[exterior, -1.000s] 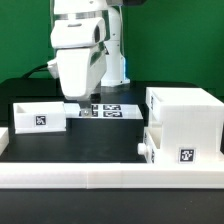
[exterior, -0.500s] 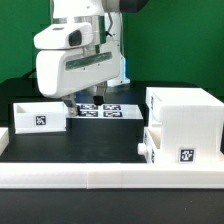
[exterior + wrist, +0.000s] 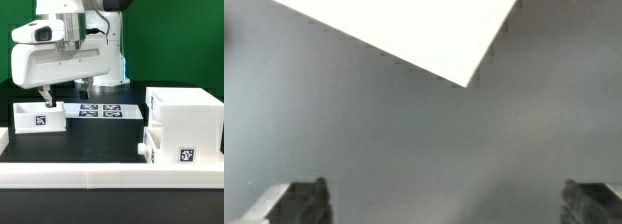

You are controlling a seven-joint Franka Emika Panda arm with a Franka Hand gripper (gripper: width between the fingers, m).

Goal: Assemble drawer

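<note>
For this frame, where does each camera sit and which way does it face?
Exterior view: off the arm, facing across the black table at the white plastic cube-like housing, a low white tray and the bulky white gripper.
Wrist view: on the wrist, looking down between its fingertips at a grey surface and a white corner.
Shared: the open gripper.

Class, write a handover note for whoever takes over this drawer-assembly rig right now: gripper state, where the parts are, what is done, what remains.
Gripper: open, empty, hovering near the loose tray.
Parts: loose tray at the exterior view's left; housing at its right, second tray low at its front, slid in.
Done: lower tray slid into the housing.
Left: probably grasp the loose tray and fit it into the housing.
</note>
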